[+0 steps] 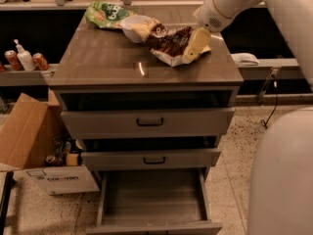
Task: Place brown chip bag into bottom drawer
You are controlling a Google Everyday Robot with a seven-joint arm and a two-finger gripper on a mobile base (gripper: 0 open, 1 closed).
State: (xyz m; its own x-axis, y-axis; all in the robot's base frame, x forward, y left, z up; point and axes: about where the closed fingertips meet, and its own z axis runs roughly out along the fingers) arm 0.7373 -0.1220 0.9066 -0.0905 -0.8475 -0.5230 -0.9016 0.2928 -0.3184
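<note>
The brown chip bag (168, 42) lies on the worktop's (107, 62) far right, the gripper (196, 43) at its right end, jaws open or closed I cannot tell, and the bottom drawer (151, 199) stands pulled out, so lifting and placing remain.

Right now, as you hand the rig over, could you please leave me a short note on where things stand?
Claw: down at the right end of the brown chip bag; I cannot tell whether it has a grip.
Brown chip bag: lying on the cabinet top, right next to the white bowl; the green chip bag lies behind them.
Bottom drawer: pulled out.
Done: drawer is open, claw is at the bag.
Left: make sure of the grip, lift the bag, carry it down, release it in the bottom drawer.
</note>
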